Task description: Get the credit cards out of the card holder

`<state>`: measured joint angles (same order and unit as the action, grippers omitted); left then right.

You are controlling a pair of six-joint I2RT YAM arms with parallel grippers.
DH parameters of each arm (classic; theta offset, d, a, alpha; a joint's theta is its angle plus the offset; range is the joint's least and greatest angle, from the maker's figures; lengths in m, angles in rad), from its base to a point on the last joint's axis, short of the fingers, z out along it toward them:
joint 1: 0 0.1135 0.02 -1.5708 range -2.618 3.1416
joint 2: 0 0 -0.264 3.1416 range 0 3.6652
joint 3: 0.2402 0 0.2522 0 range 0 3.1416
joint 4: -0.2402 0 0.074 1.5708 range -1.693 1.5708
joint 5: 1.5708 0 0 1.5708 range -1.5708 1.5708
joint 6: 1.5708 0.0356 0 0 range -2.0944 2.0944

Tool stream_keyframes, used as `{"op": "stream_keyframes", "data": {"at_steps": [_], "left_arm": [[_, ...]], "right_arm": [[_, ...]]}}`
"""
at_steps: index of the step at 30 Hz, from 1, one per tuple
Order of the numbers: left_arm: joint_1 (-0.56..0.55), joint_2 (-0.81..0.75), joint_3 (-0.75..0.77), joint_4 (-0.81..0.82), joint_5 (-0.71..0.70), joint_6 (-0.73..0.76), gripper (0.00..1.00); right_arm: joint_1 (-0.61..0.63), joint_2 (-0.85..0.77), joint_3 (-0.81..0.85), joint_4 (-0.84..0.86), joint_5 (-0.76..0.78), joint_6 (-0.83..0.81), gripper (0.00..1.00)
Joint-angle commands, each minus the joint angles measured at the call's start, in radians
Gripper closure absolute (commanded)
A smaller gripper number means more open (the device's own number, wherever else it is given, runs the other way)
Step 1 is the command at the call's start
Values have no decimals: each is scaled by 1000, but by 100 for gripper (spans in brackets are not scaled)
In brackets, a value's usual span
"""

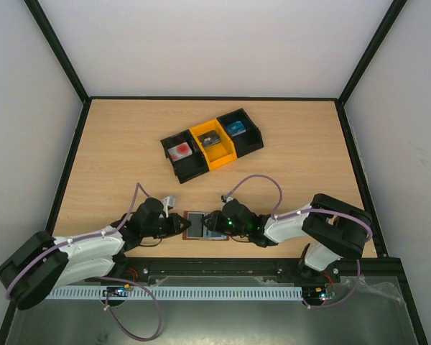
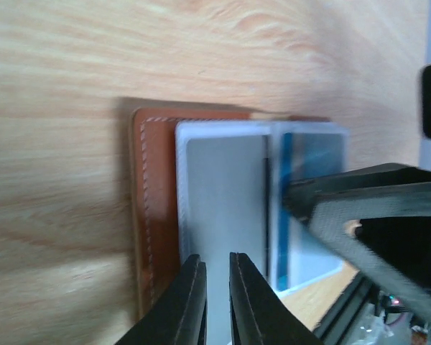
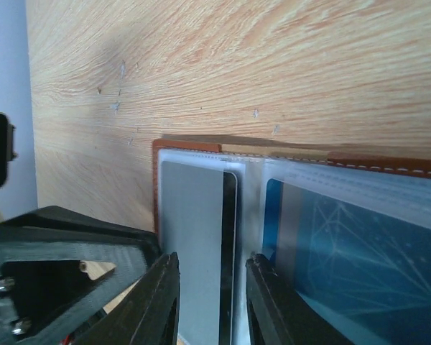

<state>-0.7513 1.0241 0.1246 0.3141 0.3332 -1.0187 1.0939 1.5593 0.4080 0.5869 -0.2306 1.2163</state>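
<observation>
The card holder (image 2: 154, 208) lies open and flat on the table (image 1: 302, 158) between the 2 claws, likely so both sleeves face up for picking. 1 grey card (image 2: 223, 208) and 1 blue card (image 2: 312, 165) sit inside the clear sleeves, neither out yet. The left claw (image 2: 217, 262) hangs over the grey card with its fingers almost together; whether they pinch anything I cannot tell. The right claw (image 3: 212, 260) has its fingers apart, astride the fold, probably to pin the card holder down. 3 bins (image 1: 219, 157) stand farther back, side by side
</observation>
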Motion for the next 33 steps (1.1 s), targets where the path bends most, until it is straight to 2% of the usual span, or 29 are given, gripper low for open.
{"op": "stream_keyframes", "data": {"at_steps": [1, 13, 21, 33], "left_arm": [[1, 47, -38, 48, -21, 18, 87], [1, 72, -51, 46, -31, 32, 87], [1, 118, -68, 71, -25, 32, 97], [2, 144, -67, 60, -29, 29, 97]], "right_arm": [[6, -9, -12, -10, 4, 5, 73], [7, 22, 9, 1, -3, -2, 73], [6, 31, 27, -32, 15, 0, 73], [7, 25, 14, 20, 10, 12, 74]]}}
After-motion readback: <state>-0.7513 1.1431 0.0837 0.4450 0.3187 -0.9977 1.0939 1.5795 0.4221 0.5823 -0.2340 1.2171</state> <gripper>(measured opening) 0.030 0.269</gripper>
